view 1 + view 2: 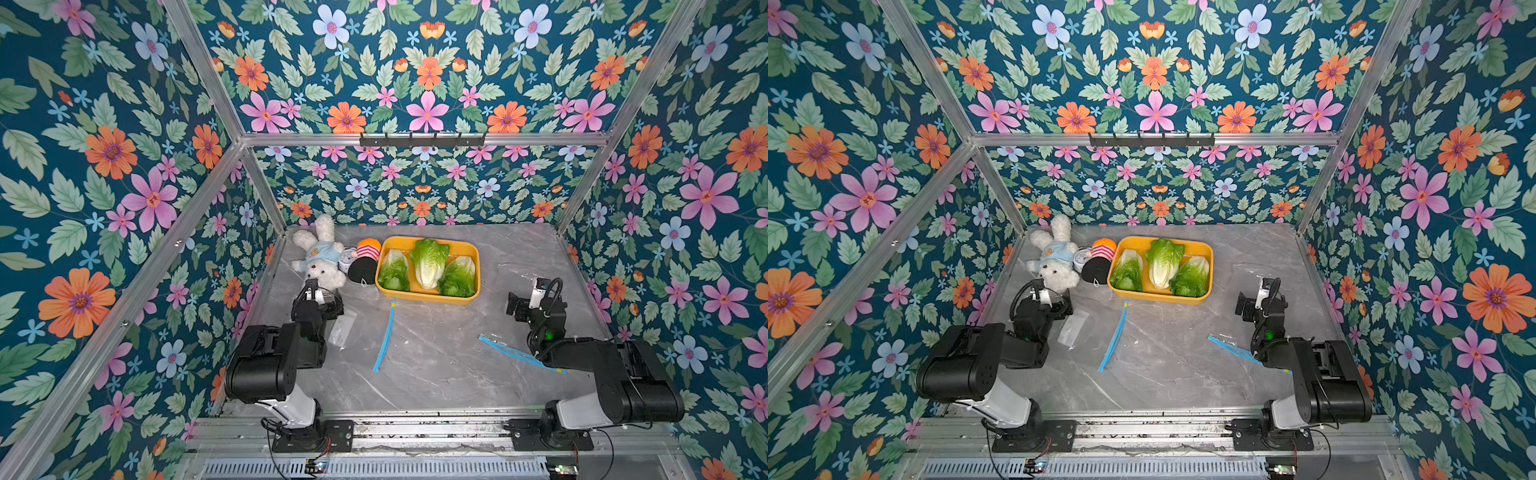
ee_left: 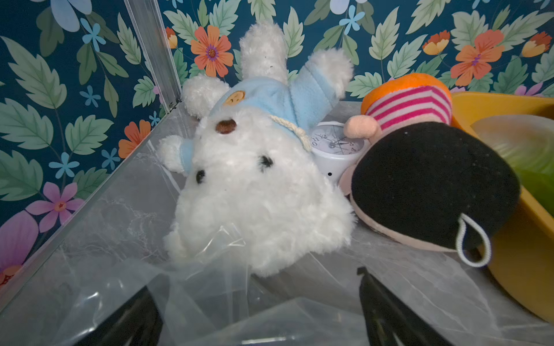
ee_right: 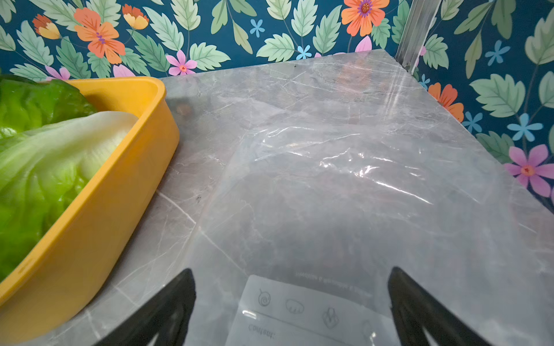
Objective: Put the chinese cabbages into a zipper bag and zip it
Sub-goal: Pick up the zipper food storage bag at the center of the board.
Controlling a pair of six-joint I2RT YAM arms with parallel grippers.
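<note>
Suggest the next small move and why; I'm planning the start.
Probably bring the left gripper to the blue zip of the bag under it and pinch one lip, to open the mouth. Both it and the right gripper stand open and empty, this bag and the other bag lie flat, and the cabbages lie in the tray.
</note>
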